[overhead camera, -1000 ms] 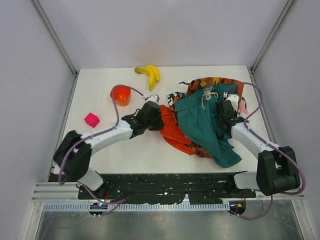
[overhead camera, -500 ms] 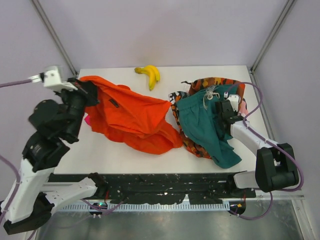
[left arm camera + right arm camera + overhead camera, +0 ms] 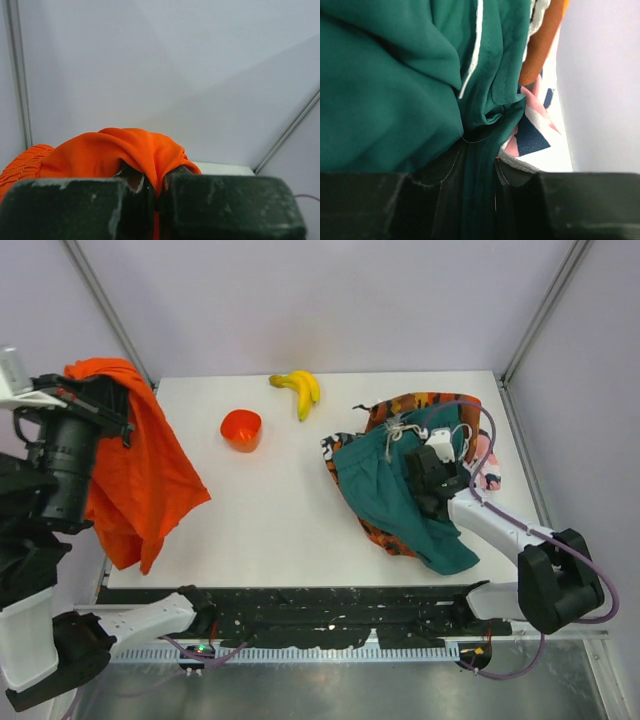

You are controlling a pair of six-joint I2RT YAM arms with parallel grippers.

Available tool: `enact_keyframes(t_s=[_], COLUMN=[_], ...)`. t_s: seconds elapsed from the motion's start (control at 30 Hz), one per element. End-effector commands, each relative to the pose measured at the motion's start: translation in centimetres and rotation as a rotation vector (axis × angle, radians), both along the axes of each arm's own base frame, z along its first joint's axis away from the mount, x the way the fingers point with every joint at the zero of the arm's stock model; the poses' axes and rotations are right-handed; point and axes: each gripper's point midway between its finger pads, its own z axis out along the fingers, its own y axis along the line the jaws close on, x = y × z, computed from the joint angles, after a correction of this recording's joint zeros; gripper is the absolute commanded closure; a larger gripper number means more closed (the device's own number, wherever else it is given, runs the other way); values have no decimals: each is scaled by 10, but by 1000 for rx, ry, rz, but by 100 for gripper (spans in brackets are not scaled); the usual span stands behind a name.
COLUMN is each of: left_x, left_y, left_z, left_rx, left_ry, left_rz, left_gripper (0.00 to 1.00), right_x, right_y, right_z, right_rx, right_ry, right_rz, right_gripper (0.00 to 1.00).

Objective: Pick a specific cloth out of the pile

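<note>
The plain orange-red cloth (image 3: 135, 465) hangs in the air at the far left, across the table's left edge and clear of the pile. My left gripper (image 3: 112, 402) is raised high and shut on the cloth's top fold. In the left wrist view the cloth (image 3: 125, 150) is pinched between the closed fingers of the gripper (image 3: 156, 187). The pile sits at the right of the table, with the teal drawstring garment (image 3: 390, 490) on top of the orange-black-white patterned cloth (image 3: 430, 403). My right gripper (image 3: 428, 468) is pressed into the pile and shut on a fold of the teal garment (image 3: 395, 90). That fold runs between the jaws of the right gripper (image 3: 479, 175).
Two bananas (image 3: 298, 388) lie at the table's back edge. An orange-red bowl (image 3: 241, 428) stands left of centre. A pink and white piece (image 3: 487, 455) lies at the pile's right side, close to the right wall. Frame posts stand at the back corners.
My left arm pulled the orange-red cloth out of the pile, then lifted it up and to the left until it hangs free. The pile shifted slightly left with my right gripper still on it.
</note>
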Motion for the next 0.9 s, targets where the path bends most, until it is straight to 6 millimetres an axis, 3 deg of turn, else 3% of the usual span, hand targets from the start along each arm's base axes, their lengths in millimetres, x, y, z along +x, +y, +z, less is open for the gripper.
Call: enact_keyframes(t_s=[0.0,0.1,0.23,0.33,0.4,0.47,0.57,0.6,0.67,0.77,0.87], left_x=[26,27,32,38,45,51,53,53,49,44,34], left_y=[-44,-47,-43,-41,-38,-37,-51,-55,-60,-63,-43], left_z=[-15,-17,-28,-45,-66,-94,-156,-179,-222,-282,-311], left_rx=[102,105,113,137,159,169,151,134,106,87,96], left_ry=[57,62,76,101,153,218,329,362,421,521,608], left_rz=[-98,-106,-70,-35,14,44,-8,-23,-48,-58,21], left_gripper=[100,100,100,100,100,100,100,100,100,100,100], right_x=[2,1,0,2,1,1,0,-1,-2,-6,-14], right_y=[18,31,50,65,68,72,79,82,88,90,86], right_z=[31,37,23,8,4,6,24,28,44,78,113], right_rx=[-162,-272,-368,-336,-308,-259,-140,-103,-24,79,166], right_ry=[-68,-60,13,30,44,23,-33,-38,-80,-176,-282], right_rz=[33,48,78,65,62,55,72,92,123,163,177], right_gripper=[69,67,67,57,44,32,22,10,5,5,4])
